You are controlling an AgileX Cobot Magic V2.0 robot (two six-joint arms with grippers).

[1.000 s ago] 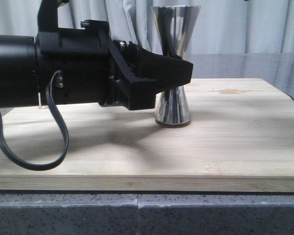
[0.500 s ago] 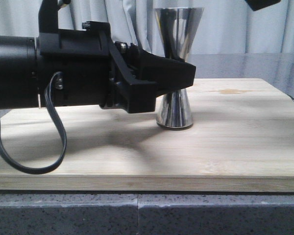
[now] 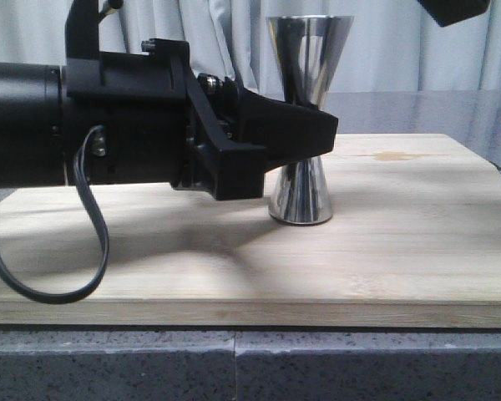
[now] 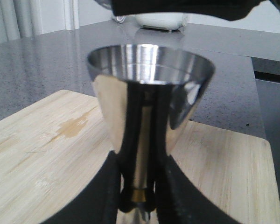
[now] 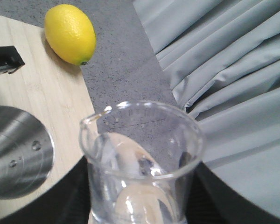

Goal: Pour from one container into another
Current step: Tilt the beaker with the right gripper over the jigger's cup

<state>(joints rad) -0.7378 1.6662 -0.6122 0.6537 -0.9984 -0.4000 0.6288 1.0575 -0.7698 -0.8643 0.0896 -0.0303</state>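
Observation:
The tall steel jigger [image 3: 305, 63] stands upright on the bamboo board [image 3: 401, 251], its foot apparently resting on the wood. My left gripper [image 3: 313, 134] is shut on its narrow waist; in the left wrist view the black fingers [image 4: 112, 186] flank the gold band below the jigger's cone [image 4: 149, 70]. My right gripper [image 5: 140, 198] is shut on the clear glass beaker [image 5: 140, 154], held high beside the jigger's open mouth [image 5: 16, 149]. Only a black corner of the right gripper [image 3: 455, 10] shows in the front view, and the beaker is out of that view.
A yellow lemon [image 5: 70, 33] lies at the board's edge on the grey counter. A white object [image 4: 158, 19] sits at the far side of the counter. Grey curtains [image 5: 224, 70] hang behind. A pale stain [image 4: 74, 127] marks the board.
The left gripper and the jigger have shifted slightly to the right. The right gripper has come into the front view at the top right.

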